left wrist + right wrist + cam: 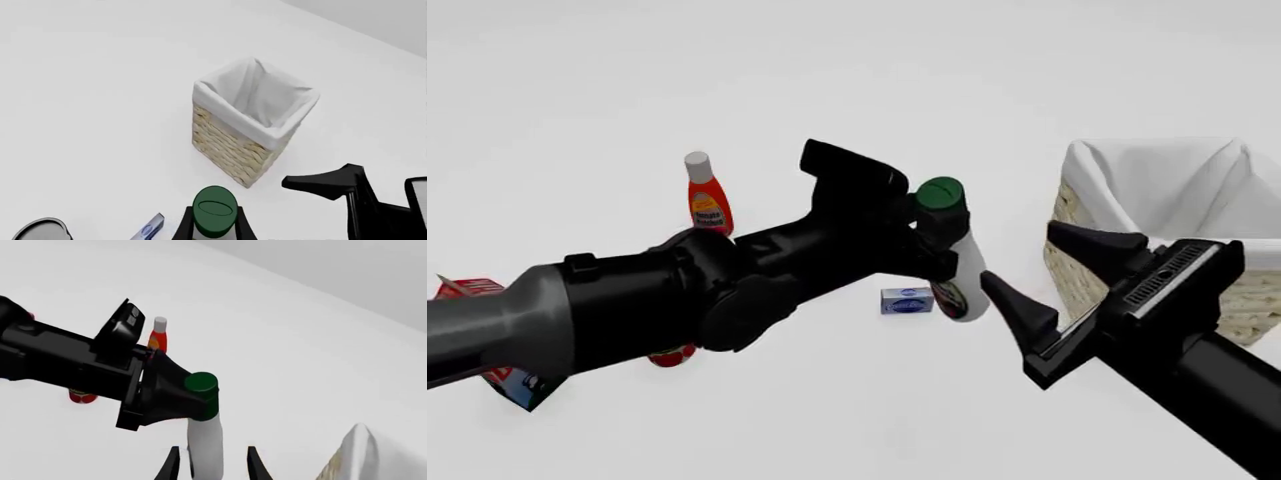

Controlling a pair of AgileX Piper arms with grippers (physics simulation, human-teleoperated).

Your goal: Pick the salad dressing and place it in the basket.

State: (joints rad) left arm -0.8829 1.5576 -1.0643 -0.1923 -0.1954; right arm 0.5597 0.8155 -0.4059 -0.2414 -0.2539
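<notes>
Two arms over the white worktop (827,420). The left claw (941,245) is clamped on the neck of the salad dressing (961,270), just below its dark green cap; the bottle is lifted off the worktop and roughly upright, slightly tilted, with the oval dark label low on its body. In the left wrist view the green cap (215,210) sits between the claw fingers, seen from above.

The right claw (1065,285) has its jaws spread, nothing between them in the front view; it hangs just right of the bottle, in front of the basket (1228,300). In the right wrist view the white bottle body (205,445) stands between the two fingertips; contact cannot be judged.

The basket stands upright at the right side of the worktop, white cloth lining folded over its rim, well apart from the bottle.

Other items: a red bottle with a white cap (706,195) upright left of centre behind the left arm, a small blue-and-white packet (906,300) lying flat under the held bottle, a red box (481,330) partly hidden behind the left arm.
</notes>
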